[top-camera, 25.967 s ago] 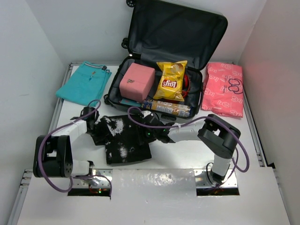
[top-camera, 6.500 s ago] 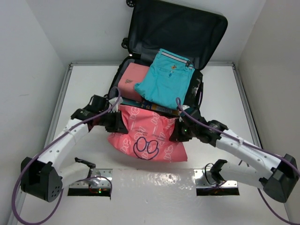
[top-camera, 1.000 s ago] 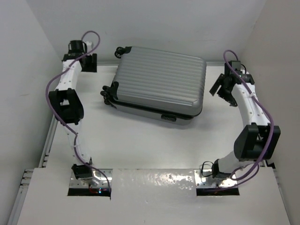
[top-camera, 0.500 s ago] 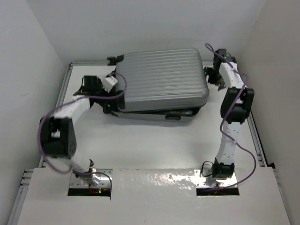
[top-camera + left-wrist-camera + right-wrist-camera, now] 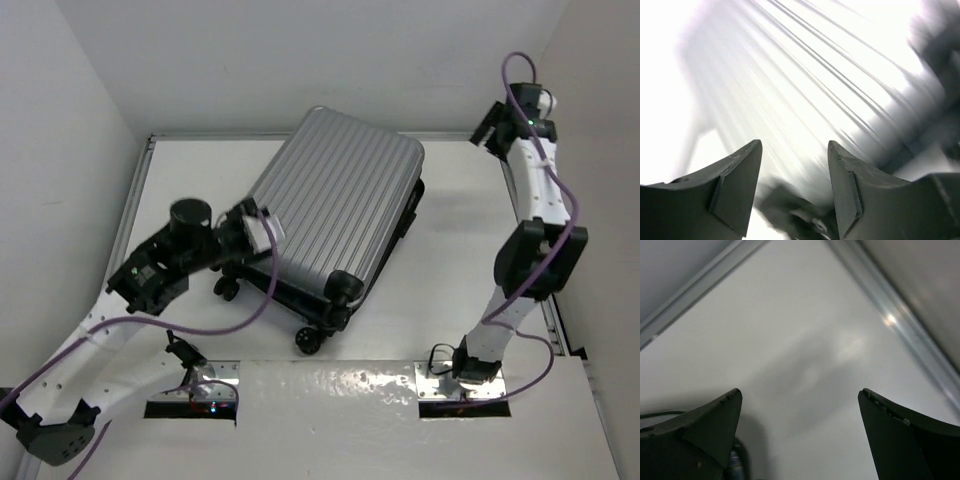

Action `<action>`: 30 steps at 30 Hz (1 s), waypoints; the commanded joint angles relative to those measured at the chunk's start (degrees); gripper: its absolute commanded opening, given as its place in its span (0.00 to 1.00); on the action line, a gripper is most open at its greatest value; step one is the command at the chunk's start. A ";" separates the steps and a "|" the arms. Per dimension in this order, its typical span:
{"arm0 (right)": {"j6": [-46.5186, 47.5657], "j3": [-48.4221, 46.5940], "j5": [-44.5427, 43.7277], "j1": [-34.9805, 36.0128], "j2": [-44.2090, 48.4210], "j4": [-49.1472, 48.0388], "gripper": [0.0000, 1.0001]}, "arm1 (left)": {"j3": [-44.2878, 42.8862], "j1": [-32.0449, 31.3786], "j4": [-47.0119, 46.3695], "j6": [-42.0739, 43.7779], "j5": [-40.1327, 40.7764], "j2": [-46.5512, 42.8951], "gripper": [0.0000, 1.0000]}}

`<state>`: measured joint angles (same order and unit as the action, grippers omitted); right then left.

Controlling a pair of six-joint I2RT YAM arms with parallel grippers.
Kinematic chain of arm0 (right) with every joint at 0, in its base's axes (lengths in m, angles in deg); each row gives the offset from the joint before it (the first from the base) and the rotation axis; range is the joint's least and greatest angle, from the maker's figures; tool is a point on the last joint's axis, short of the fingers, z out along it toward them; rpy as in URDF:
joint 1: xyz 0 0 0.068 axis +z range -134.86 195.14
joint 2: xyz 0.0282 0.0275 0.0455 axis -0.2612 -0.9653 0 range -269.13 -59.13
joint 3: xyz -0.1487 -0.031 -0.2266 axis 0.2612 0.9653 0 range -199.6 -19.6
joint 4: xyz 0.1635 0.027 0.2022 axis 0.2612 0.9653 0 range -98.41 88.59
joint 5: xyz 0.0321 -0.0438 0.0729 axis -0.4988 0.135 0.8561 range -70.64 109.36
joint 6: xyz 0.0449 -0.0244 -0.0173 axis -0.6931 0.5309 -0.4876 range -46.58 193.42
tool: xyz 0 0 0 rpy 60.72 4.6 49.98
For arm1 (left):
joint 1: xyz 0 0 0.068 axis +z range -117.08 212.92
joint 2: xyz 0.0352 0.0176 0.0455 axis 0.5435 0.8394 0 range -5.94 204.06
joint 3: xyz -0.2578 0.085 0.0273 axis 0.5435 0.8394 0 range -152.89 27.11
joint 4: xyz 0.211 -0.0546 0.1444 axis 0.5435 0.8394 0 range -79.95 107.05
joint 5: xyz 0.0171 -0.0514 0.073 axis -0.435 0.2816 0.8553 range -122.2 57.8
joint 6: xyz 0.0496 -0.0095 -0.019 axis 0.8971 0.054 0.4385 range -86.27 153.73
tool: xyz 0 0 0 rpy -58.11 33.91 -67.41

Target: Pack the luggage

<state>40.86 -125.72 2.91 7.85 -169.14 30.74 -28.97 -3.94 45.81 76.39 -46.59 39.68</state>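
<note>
The luggage [image 5: 335,210] is closed and lies slantwise on the table, silver ribbed shell up, its black wheels [image 5: 318,337] toward the near edge. My left gripper [image 5: 248,232] is at its left long side, close to the wheel end. In the left wrist view the blurred ribbed shell [image 5: 805,85] fills the frame, and the left gripper [image 5: 795,145] has its jaws partly apart. A dark blurred part [image 5: 790,210] lies low between them; whether they clamp it is unclear. My right gripper [image 5: 488,125] is raised at the far right corner, away from the luggage. In its own view the right gripper [image 5: 800,392] is wide open over bare table.
White walls enclose the table on three sides. A metal rail [image 5: 905,335] runs along the table edge by the right gripper. The right arm's purple cable [image 5: 545,180] hangs along the right wall. The arm bases [image 5: 200,385] sit at the near edge.
The luggage has swung round, wheels now toward the near edge. The left gripper rose. The right gripper rose back toward the far right corner.
</note>
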 commanded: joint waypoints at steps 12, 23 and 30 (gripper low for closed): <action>-1.71 49.22 -2.44 11.40 36.18 3.64 0.69 | -41.20 31.01 0.24 -24.90 7.92 39.85 0.40; -0.15 49.93 16.18 16.78 24.61 -12.70 0.67 | -12.85 35.46 -26.26 -20.16 -10.63 43.50 0.40; 2.93 20.82 22.24 19.50 3.16 -7.89 0.67 | 0.69 32.91 -19.37 -7.25 -21.37 32.19 0.42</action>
<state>43.40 -92.26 16.31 24.29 -161.69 32.43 -30.89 30.70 26.86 61.04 -57.74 79.53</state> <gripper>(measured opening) 0.664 0.412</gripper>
